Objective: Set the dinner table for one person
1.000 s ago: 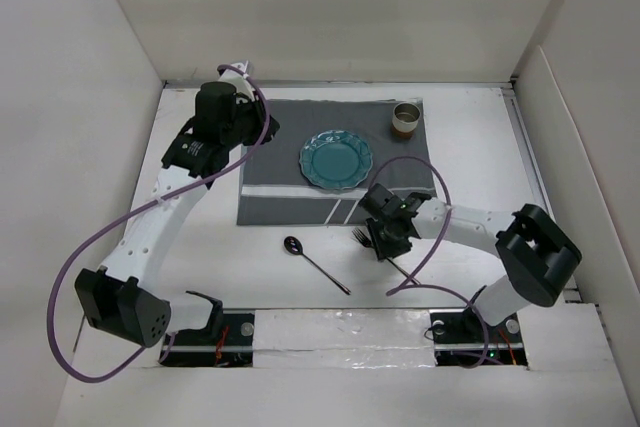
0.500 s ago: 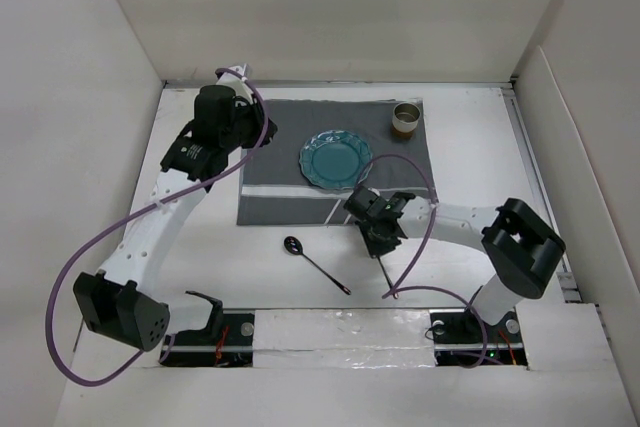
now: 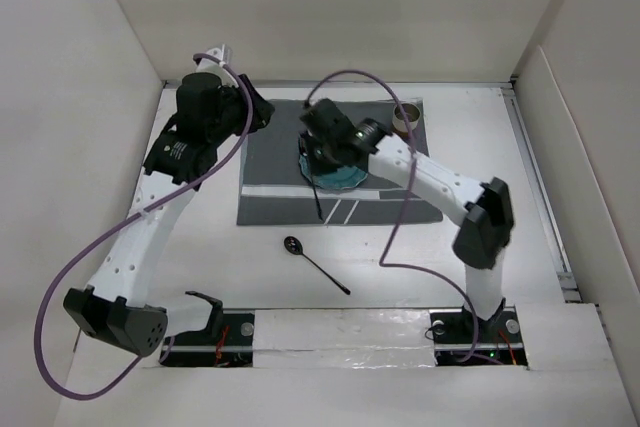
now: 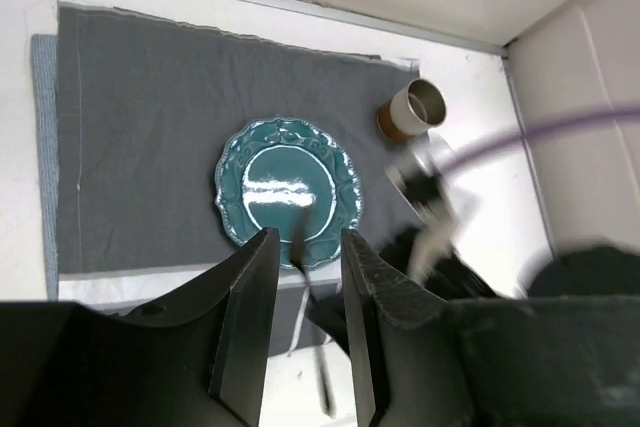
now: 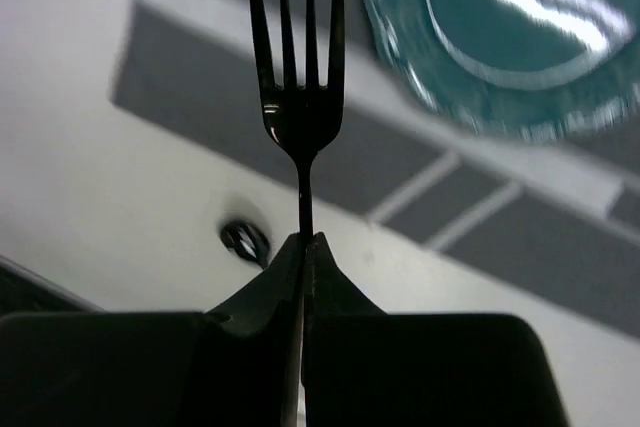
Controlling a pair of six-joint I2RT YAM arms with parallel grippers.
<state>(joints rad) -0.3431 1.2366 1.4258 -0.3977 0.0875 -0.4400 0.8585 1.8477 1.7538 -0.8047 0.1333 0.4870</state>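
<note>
A black fork (image 5: 297, 97) is pinched by its handle in my right gripper (image 5: 304, 242), tines pointing away. From above, the fork (image 3: 317, 202) hangs over the front of the grey striped placemat (image 3: 275, 162), just left of the teal plate (image 3: 338, 179), which the right arm partly covers. My left gripper (image 4: 308, 247) is open and holds nothing. It hovers high over the back left of the placemat and looks down on the plate (image 4: 290, 192). A black spoon (image 3: 315, 262) lies on the white dinner table (image 3: 480, 147) in front of the placemat.
A small metal cup (image 3: 407, 117) stands at the placemat's back right corner, with the right arm's purple cable arching close by. White walls enclose the table on the left, back and right. The arm bases sit at the near edge.
My right gripper has lifted the fork off the table at the placemat's front right and swung it back and left over the plate. The left gripper's jaws have widened.
</note>
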